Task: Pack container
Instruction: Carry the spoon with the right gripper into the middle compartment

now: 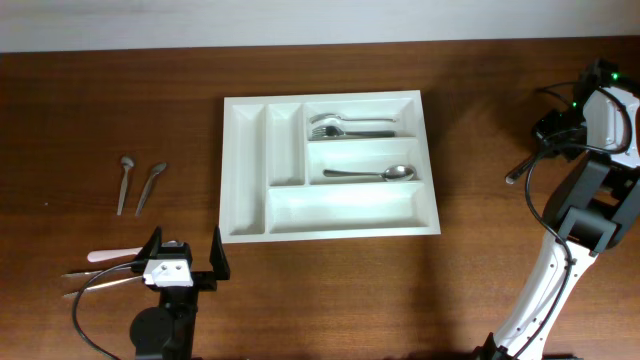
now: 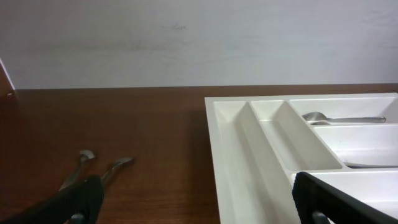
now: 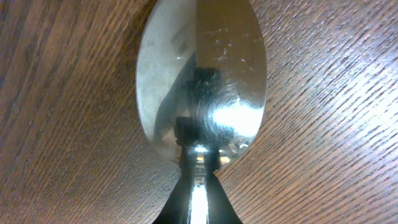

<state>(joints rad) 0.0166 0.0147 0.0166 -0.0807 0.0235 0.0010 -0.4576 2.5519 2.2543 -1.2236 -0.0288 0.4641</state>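
The white cutlery tray [image 1: 245,150] sits mid-table; it also shows in the left wrist view [image 2: 239,155]. Its top long compartment holds a fork and spoon [image 1: 345,127], and its middle one holds a spoon [image 1: 370,174]. My left gripper [image 1: 185,252] is open and empty near the front edge, left of the tray; its fingers frame the left wrist view [image 2: 199,211]. My right gripper [image 1: 548,135] is at the far right, shut on a spoon [image 3: 202,74] whose bowl rests on the wood. The gripper's fingers pinch the spoon's neck [image 3: 199,186].
Two loose spoons [image 1: 124,182] [image 1: 152,185] lie on the table at the left, also in the left wrist view [image 2: 81,163]. A pale-handled utensil [image 1: 105,256] and thin metal cutlery [image 1: 95,278] lie beside the left gripper. The wall runs along the back edge.
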